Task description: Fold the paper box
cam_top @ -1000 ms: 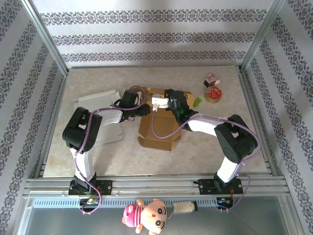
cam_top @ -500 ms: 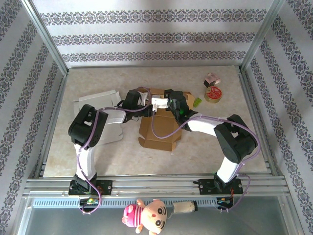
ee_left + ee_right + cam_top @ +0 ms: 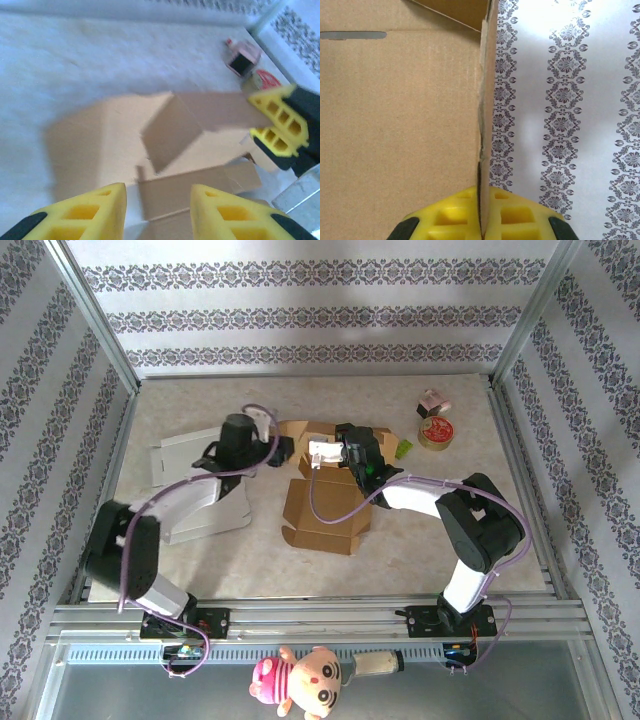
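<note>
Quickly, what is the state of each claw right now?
Left claw: open, holding nothing.
Right claw: closed on a wall of the paper box.

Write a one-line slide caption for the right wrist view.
Yellow right fingers pinch the edge of a paper box panel, with patterned wallpaper behind.

**Item: paper box, brown corrugated card, part-folded**

We list one paper box (image 3: 325,510) lying near the middle of the desk (image 3: 250,560). Its near panel lies flat on the surface, with small tabs along the near-left edge. At the far end we note flaps raised and spread open, one inner flap (image 3: 170,131) tilted upward. We also record a narrow slot (image 3: 352,35) cut in one panel. One upright wall stands edge-on, pinched by the right tool (image 3: 481,212).
</note>
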